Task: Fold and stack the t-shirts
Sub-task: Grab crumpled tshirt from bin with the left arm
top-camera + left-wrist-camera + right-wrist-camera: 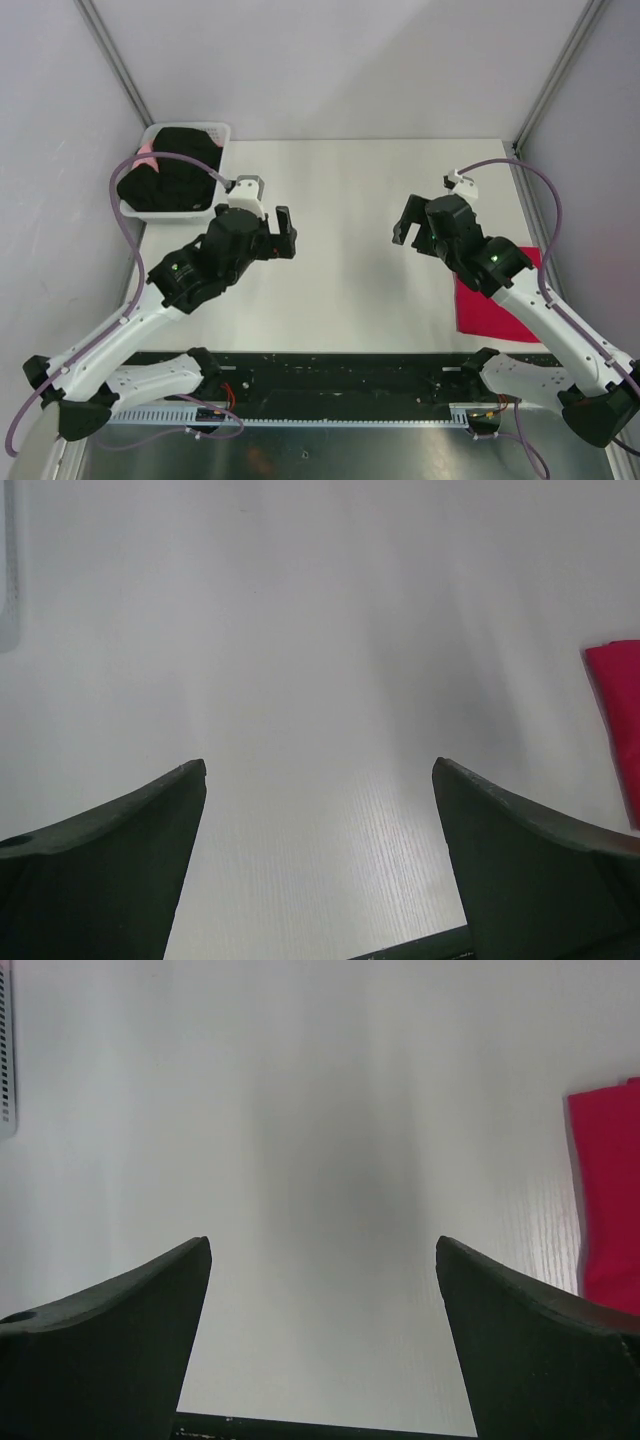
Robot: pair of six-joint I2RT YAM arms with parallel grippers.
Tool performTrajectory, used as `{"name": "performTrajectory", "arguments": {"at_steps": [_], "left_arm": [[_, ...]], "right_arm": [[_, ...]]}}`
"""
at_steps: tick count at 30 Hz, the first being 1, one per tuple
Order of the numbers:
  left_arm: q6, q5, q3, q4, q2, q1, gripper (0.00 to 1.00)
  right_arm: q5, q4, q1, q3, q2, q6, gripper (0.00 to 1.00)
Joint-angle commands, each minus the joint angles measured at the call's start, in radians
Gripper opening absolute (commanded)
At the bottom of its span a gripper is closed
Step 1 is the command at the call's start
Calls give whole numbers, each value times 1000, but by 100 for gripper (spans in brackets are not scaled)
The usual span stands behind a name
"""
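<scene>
I see my left pincer and right pincer spread wide, holding nothing, over the worktop; crimson t-shirt partly under right arm.

the white table carries a white mesh basket at its far left corner and a folded crimson t-shirt lying flat by its right edge.

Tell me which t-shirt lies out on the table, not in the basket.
The crimson red t-shirt, flat on the table at its right edge. The black t-shirt and the pink t-shirt sit in the white basket.
</scene>
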Motion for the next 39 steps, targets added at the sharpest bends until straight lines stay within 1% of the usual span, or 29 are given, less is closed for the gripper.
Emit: {"name": "performTrajectory", "arguments": {"at_steps": [1,4,7,9,13,17,20,23,30,36,39], "left_arm": [[25,4,58,-2,25,5,99],[29,-28,78,-1,50,18,99],[28,-55,114,-1,94,77,100],[28,-44,153,1,143,147,99],[27,10,257,34,274,327,99],[12,31,381,71,452,506,99],[-9,58,493,79,615,633,99],[-16,55,600,79,753,724,99],[-39,7,760,80,989,864,99],[-48,-53,898,89,1180,910,99],[-63,-85,943,101,1251,920,99]], "right_arm": [[21,-19,6,36,-21,-11,99],[13,-22,6,35,-15,-22,100],[-2,-12,7,34,-7,-30,99],[-16,0,8,32,2,-33,99],[-35,19,11,32,18,-41,99],[-53,33,11,32,31,-49,99],[-58,37,11,31,36,-51,99],[-67,35,13,30,40,-48,100],[-106,44,35,24,78,-68,99],[-127,69,44,19,125,-110,99],[-150,88,48,16,154,-127,99]]}}
